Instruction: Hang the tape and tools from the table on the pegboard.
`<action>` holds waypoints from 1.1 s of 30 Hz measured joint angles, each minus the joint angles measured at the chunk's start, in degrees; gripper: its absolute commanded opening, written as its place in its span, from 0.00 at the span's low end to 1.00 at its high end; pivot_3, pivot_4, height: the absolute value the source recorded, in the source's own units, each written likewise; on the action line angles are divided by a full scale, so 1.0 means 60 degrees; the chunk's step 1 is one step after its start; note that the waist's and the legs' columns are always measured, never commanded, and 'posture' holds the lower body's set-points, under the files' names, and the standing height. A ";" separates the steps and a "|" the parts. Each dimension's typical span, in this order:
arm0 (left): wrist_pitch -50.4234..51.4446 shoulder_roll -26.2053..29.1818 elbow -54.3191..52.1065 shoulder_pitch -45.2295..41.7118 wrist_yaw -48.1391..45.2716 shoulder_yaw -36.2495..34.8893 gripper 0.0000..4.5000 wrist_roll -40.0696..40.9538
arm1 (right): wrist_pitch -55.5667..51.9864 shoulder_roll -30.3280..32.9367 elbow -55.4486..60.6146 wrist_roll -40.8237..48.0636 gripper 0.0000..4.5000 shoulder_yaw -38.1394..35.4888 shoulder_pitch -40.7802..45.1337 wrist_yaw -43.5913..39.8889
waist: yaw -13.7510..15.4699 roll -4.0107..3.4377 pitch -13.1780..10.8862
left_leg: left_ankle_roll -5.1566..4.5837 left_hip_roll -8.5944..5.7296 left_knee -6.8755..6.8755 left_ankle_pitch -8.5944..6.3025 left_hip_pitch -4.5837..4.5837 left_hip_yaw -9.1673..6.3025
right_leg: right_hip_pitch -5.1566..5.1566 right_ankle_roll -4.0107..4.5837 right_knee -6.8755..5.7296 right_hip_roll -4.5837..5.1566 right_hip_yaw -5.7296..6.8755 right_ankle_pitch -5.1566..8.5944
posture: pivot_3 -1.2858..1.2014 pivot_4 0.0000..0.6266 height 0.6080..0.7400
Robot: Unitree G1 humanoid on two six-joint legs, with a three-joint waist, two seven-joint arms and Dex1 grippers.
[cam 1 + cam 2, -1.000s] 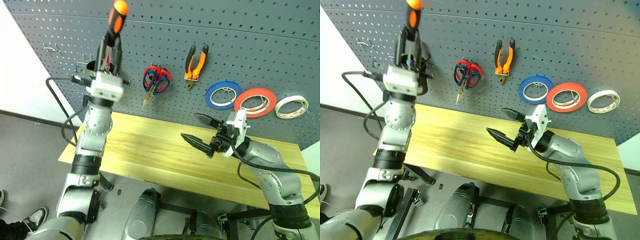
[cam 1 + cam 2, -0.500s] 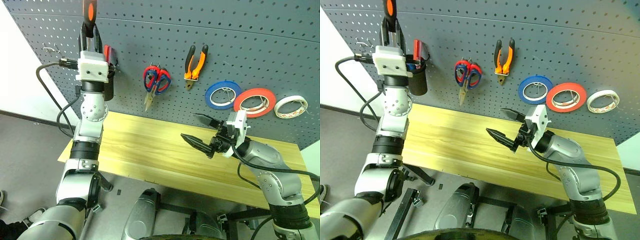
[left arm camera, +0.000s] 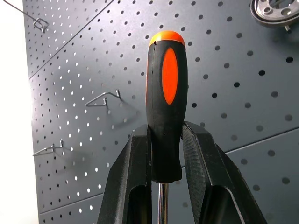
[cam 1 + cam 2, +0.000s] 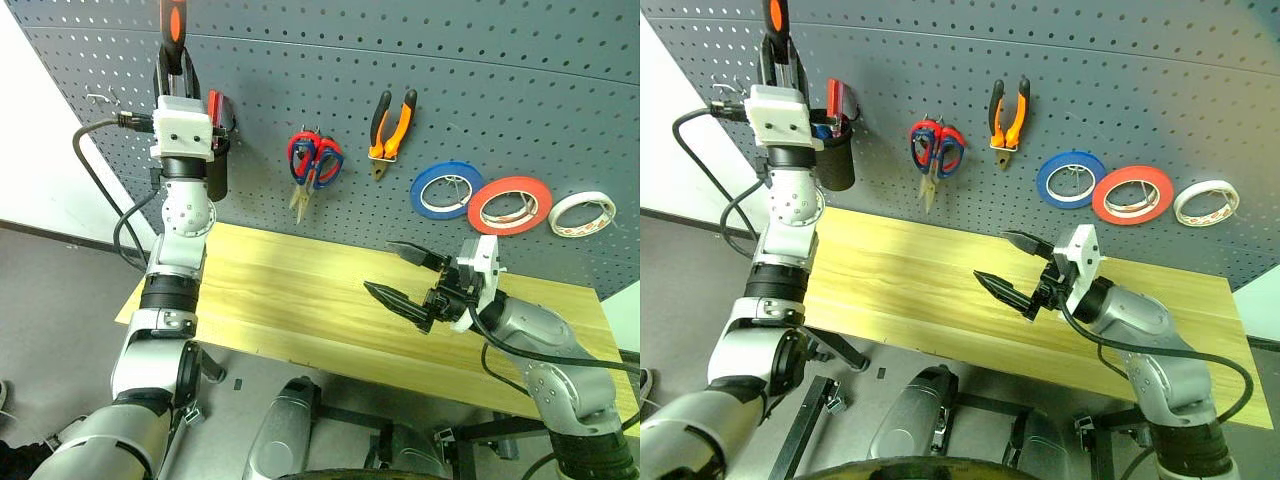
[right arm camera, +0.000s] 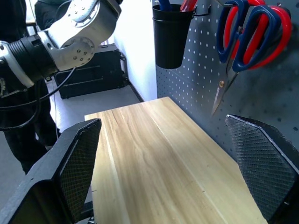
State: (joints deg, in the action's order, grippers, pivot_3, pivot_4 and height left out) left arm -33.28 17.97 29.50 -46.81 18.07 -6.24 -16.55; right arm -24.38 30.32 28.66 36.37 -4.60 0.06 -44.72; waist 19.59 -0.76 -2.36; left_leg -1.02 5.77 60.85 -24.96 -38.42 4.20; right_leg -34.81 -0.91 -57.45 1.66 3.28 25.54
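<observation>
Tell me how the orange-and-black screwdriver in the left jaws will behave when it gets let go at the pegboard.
The screwdriver looks rigid, so it should not flex. It is gripped low on its handle by the left gripper, leaving it probably top-heavy and apt to tilt once released. The handle looks round and smooth, so it may slide or lean against the pegboard.

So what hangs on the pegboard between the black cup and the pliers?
In the left eye view, scissors hang between the black cup and the pliers.

Silver-grey jointed arms, black cables, white wrist blocks, black ribbed fingers (image 3: 201,163).
</observation>
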 measured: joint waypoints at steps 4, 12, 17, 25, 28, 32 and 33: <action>0.0024 -0.0002 -0.0037 -0.0018 0.0129 -0.0003 0.13 0.0015 | -0.0154 0.0081 0.0350 0.0166 1.00 -0.0146 -0.0508 0.0093 | -0.0017 0.0000 0.0001 | 0.0000 0.0002 0.0000 0.0000 0.0003 -0.0002 | 0.0002 0.0000 -0.0001 0.0000 -0.0001 0.0000 | 0.63 0.12 0.16; 0.0145 -0.0009 -0.0079 -0.0016 0.0306 -0.0010 0.13 0.0089 | -0.0506 0.0562 0.0717 0.0559 1.00 -0.0697 -0.0858 0.0193 | -0.0021 0.0004 -0.0002 | -0.0001 0.0004 0.0003 0.0000 0.0002 -0.0001 | 0.0002 0.0000 -0.0001 -0.0001 0.0001 0.0000 | 0.63 0.15 0.16; 0.0441 -0.0005 -0.0060 -0.0020 0.0371 -0.0048 0.13 0.0178 | -0.0694 0.0813 0.0921 0.0833 1.00 -0.1091 -0.1271 0.0224 | -0.0047 0.0007 -0.0005 | -0.0001 0.0005 0.0003 0.0000 0.0002 -0.0001 | 0.0003 0.0000 0.0001 -0.0001 0.0001 0.0000 | 0.62 0.18 0.16; 0.0542 -0.0062 0.0647 -0.0650 0.0359 -0.0051 0.13 0.0470 | -0.0939 0.1065 0.1242 0.1108 1.00 -0.1264 -0.1629 0.0294 | -0.0053 0.0047 -0.0038 | -0.0002 0.0007 0.0007 -0.0001 0.0001 -0.0001 | 0.0002 0.0001 0.0001 -0.0005 0.0003 0.0002 | 0.62 0.22 0.16; 0.0617 -0.0120 0.1002 -0.0995 0.0287 -0.0051 0.13 0.0677 | -0.1012 0.1065 0.1381 0.1161 1.00 -0.1255 -0.1800 0.0391 | -0.0081 0.0060 -0.0048 | -0.0002 0.0008 0.0009 -0.0001 0.0001 0.0001 | 0.0002 0.0001 0.0001 -0.0004 0.0002 0.0002 | 0.61 0.23 0.16; 0.0715 -0.0122 0.1223 -0.1057 0.0271 -0.0054 0.13 0.0837 | -0.1066 0.1117 0.1424 0.1226 1.00 -0.1277 -0.1926 0.0459 | -0.0165 0.0067 -0.0067 | -0.0002 0.0012 0.0009 -0.0001 0.0001 -0.0001 | 0.0000 0.0002 -0.0001 -0.0006 0.0002 0.0002 | 0.61 0.23 0.16; 0.0739 -0.0116 0.1238 -0.1052 0.0277 -0.0056 0.13 0.0861 | -0.1078 0.1149 0.1424 0.1252 1.00 -0.1297 -0.1935 0.0463 | -0.0201 0.0070 -0.0078 | -0.0002 0.0013 0.0009 -0.0001 0.0001 -0.0002 | 0.0000 0.0002 -0.0001 -0.0006 0.0003 0.0003 | 0.61 0.24 0.16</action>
State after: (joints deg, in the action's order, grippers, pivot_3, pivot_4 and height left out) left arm -28.85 17.27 36.93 -53.13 19.74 -6.58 -11.39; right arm -30.85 37.21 37.21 43.88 -12.38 -11.55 -41.94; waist 18.38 -0.33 -2.83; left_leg -1.03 5.84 60.91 -24.96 -38.42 4.19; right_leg -34.80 -0.90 -57.46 1.62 3.30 25.56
